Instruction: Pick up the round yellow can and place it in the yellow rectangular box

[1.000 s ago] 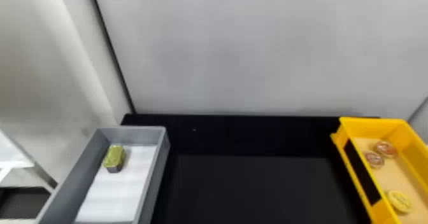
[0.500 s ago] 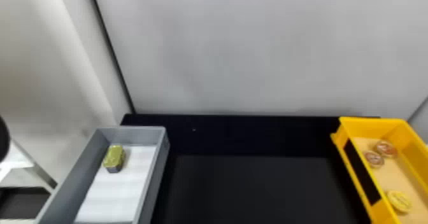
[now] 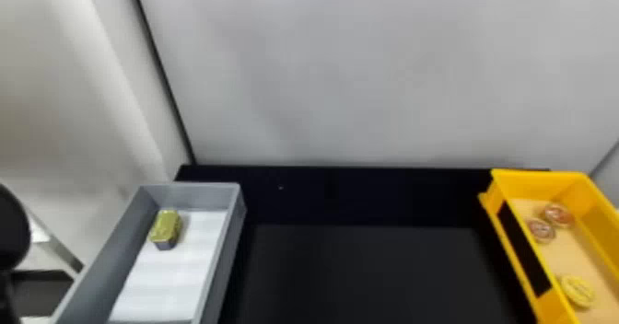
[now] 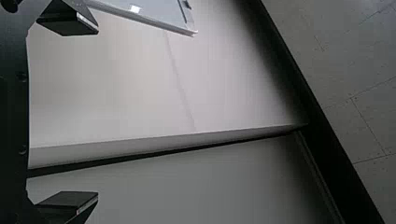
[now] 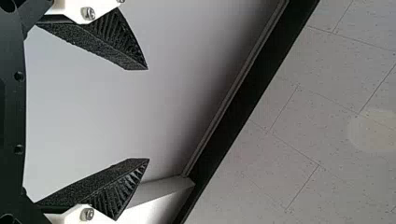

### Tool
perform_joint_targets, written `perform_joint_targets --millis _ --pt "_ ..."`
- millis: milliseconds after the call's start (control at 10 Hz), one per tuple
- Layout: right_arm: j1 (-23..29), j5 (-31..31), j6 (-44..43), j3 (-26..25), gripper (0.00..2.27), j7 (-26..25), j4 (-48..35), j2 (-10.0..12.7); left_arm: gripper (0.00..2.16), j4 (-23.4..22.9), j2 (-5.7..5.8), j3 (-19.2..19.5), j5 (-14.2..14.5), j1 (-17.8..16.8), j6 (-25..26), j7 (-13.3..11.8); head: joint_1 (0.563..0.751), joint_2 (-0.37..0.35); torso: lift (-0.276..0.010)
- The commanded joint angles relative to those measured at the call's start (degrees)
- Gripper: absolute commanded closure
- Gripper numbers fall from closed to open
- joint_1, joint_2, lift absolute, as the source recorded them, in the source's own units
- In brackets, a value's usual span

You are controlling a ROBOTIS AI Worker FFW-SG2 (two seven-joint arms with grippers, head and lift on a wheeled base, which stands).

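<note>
Lying in the yellow rectangular box [image 3: 559,309]: the round yellow can [image 3: 576,292], flat in its near part, apart from both reddish cans.
Reddish cans: two, round, one [image 3: 558,215] just beside the other [image 3: 540,230], in the box's far part, beyond the yellow can.
Lid markings: too blurred to read.
Dark panel [image 3: 525,249]: on the box's left outer wall, no writing legible.
Grey bin [image 3: 225,258]: well apart from the yellow box, to its left; it holds a white liner [image 3: 170,277] and, near the far end, an oblong yellow-green tin [image 3: 166,228] with dark sides.
Black bench [image 3: 359,272]: runs between grey bin and yellow box.
Left arm [image 3: 13,231]: a dark rounded part, well left of the yellow box, left of the grey bin.
Left gripper [image 4: 98,113]: fingers spread wide, nothing between them, pale panels behind.
Right gripper [image 5: 148,114]: fingers parted, tips well separated, nothing held, facing a pale panel.
</note>
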Motion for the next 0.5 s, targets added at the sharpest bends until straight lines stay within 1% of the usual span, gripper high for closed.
perform_joint_targets --millis 0,100,200,300,400 --pt "-0.27 -1.45 0.99 -0.01 0.09 0.2 -0.05 -0.29 0.04 0.64 -0.96 -1.46 0.64 -0.14 -0.32 0.22 0.72 0.032 -0.001" --pt "0.69 -1.01 1.07 0.61 0.09 -1.74 0.04 0.15 0.04 0.64 1.15 -3.31 0.73 -0.23 0.12 1.63 0.72 0.032 -0.001" --pt "0.78 -0.92 1.34 0.17 0.09 -0.86 0.04 0.15 0.04 0.99 0.35 -5.25 -1.38 0.04 -0.24 3.12 0.72 0.032 -0.001" --pt "0.61 -1.01 1.16 0.26 0.09 -1.03 0.04 -0.03 0.04 1.17 -0.17 -4.72 -0.15 0.04 -0.32 2.68 0.72 0.032 -0.001" --pt "0.61 -1.01 1.25 0.26 0.09 -0.86 0.04 -0.03 0.04 1.26 0.09 -4.72 0.03 -0.23 -0.24 2.68 0.72 0.032 -0.001"
